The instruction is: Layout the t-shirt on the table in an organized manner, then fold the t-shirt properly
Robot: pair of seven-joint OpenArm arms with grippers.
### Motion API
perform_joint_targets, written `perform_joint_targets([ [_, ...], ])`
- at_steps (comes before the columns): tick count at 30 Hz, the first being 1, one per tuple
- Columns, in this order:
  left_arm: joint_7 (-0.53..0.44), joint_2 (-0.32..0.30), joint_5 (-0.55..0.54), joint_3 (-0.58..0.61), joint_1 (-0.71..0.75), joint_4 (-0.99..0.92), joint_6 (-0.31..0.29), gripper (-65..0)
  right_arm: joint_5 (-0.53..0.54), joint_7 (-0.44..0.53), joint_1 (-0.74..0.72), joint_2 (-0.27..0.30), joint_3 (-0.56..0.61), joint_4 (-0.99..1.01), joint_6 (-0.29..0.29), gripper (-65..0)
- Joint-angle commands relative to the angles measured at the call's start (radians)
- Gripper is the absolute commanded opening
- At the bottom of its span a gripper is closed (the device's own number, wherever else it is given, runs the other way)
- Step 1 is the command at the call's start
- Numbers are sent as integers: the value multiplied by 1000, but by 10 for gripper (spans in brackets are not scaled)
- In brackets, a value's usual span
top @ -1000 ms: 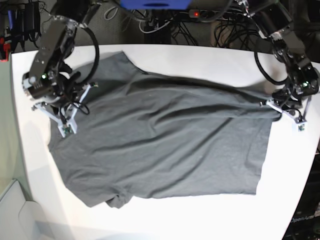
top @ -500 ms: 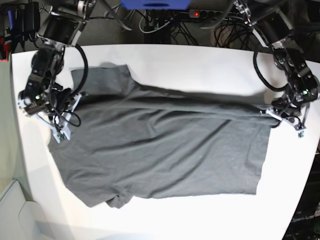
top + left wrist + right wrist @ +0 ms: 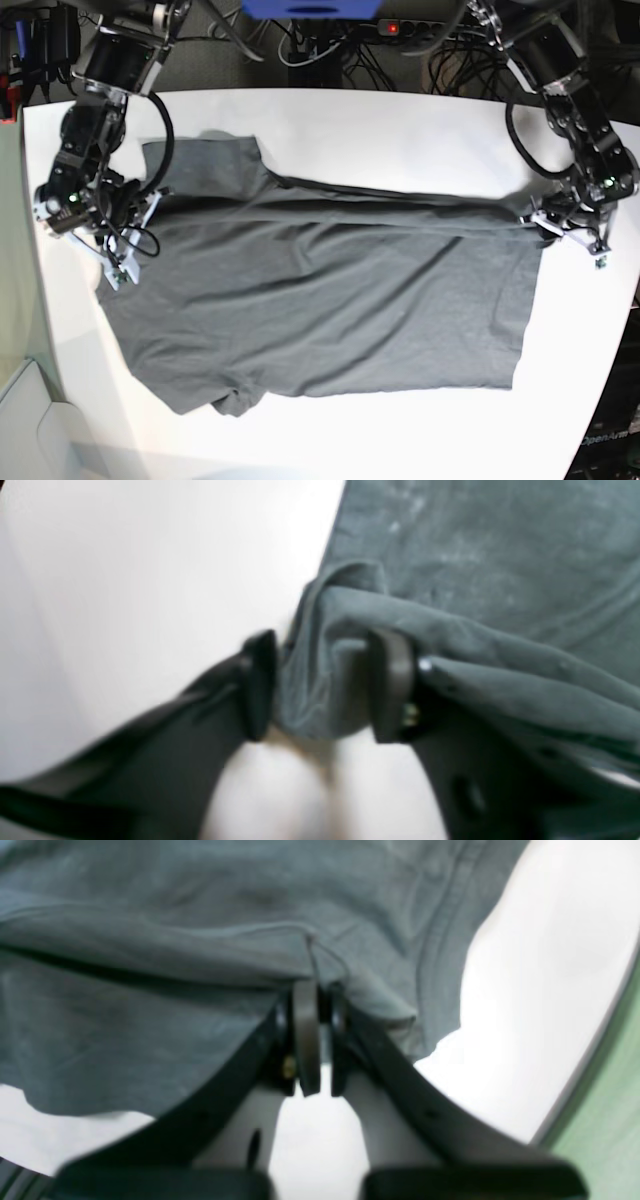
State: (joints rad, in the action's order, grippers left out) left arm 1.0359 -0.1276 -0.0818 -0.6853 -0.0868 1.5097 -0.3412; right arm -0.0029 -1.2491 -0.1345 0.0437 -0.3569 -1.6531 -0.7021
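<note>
**Shirt spread across the worktop, one corner pinched, the other loosening**

The t-shirt (image 3: pixel 330 290) lies mostly flat across the middle of the white worktop (image 3: pixel 400 130), hem toward my left arm's side and collar end toward my right arm's side. One sleeve juts out at the near edge, the other at the far edge beside my right arm. Long creases run along the far side of the cloth between my two arms.

My right end effector (image 3: pixel 317 1040) has its fingers pressed nearly together with a thin fold of the shirt caught between them; the fabric drapes away from the pinch on both sides. In the base view it sits at the shirt's edge near the far sleeve (image 3: pixel 205 160).

My left end effector (image 3: pixel 322 685) has its fingers (image 3: pixel 392 685) standing apart, with a bunched wad of the hem corner lying between them. The cloth touches at least the right-hand finger in that view; whether it is squeezed I cannot tell. In the base view this end effector sits at the shirt's far hem corner (image 3: pixel 535 222).
</note>
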Motion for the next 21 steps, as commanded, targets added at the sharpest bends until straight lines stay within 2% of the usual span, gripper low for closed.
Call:
perform_joint_targets([
  [1,-19,-13,-8,-1,-17,24,-5,-310,2,10,-18,8,-1,-15,4,-587],
  [4,-21,-13,-8,-1,-18,27,-8,-251,2,10,-15,8,-1,-15,4,-494],
  [8,-21,-13,-17,-3,-32,29,-6,-221,4,6,-9,8,-1,-26,4,-419],
  [16,-12,-14,-8,-3,-5,105,-3,-221,8,9,19,2,-1,-26,4,-402],
  [21,-22,-62,-9,-3,52,98,-3,-221,8,9,20,0,-1,-26,4,-402],
])
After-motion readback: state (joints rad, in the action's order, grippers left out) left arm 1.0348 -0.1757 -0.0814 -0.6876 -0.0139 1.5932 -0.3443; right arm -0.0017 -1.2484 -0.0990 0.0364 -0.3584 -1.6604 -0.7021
